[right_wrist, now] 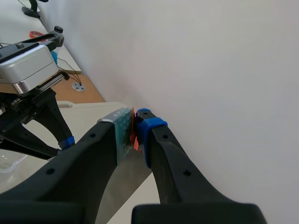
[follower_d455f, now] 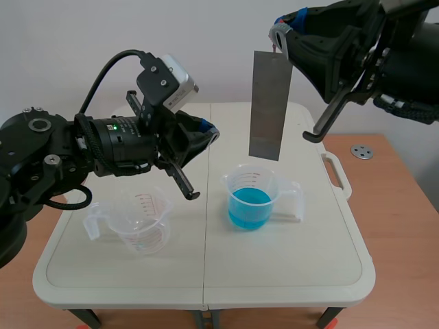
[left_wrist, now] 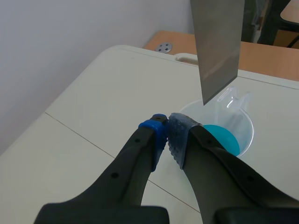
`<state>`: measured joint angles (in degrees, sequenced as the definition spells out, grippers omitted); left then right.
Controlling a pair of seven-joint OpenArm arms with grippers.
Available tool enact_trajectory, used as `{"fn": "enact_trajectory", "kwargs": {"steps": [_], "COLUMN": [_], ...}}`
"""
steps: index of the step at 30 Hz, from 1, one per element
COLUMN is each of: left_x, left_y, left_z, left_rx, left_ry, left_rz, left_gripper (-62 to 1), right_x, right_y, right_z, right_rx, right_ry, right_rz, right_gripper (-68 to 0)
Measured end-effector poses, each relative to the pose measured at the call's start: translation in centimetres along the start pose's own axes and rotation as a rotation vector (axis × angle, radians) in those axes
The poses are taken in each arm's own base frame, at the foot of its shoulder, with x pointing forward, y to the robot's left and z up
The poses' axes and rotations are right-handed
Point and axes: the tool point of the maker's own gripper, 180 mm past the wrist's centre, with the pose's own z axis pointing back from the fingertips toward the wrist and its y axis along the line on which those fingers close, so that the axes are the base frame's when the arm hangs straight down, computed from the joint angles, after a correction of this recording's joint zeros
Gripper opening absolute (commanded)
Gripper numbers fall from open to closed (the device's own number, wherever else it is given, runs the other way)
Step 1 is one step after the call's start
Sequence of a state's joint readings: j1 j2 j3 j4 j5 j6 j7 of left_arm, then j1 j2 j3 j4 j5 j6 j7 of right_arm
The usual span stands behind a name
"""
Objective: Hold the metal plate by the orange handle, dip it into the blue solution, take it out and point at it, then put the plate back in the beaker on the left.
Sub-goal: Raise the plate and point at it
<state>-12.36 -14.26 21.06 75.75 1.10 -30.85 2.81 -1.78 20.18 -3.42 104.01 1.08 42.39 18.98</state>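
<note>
- One metal plate hangs upright at upper centre of the scene view, above the blue solution and clear of it, likely for showing.
- Right gripper pinches the orange handle; only a sliver of it shows.
- Left gripper, fingers closed on nothing, aims at the plate from centre left.
- Whether the plate is wet cannot be told.

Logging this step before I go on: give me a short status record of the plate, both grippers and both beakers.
metal plate: hanging upright over the blue solution beaker, lower edge clear of the liquid
right gripper: shut on the orange handle at the plate's top
left gripper: shut on nothing, tips aimed at the plate, not touching it
left beaker: empty, upright
</note>
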Motion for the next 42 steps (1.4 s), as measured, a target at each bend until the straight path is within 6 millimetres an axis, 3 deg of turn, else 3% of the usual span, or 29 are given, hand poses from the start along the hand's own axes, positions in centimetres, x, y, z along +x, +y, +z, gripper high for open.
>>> {"fn": "enact_trajectory", "kwargs": {"steps": [11, 32, 36, 42], "left_x": [0.2, -0.1, -0.3, -3.1], "left_y": [-2.7, -2.5, -2.5, -1.1], "left_z": [-1.8, -2.0, -1.2, 1.7], "left_rx": [-0.094, -0.081, -0.041, 0.034], "left_ry": [0.01, 0.019, -0.033, 0.015], "left_rz": [-0.03, -0.037, -0.014, 0.005], "left_gripper": [-55.8, -55.8, -55.8, -55.8], "right_x": [0.0, 0.3, 0.3, 0.3], "right_y": [0.0, -0.1, -0.1, -0.1], "right_z": [0.0, 0.0, 0.0, 0.0], "right_rx": [0.0, -0.005, -0.005, -0.005], "right_ry": [0.0, -0.016, -0.016, -0.016], "right_rz": [0.0, -0.016, -0.015, -0.015], "right_gripper": [-66.4, -66.4, -66.4, -66.4]}}
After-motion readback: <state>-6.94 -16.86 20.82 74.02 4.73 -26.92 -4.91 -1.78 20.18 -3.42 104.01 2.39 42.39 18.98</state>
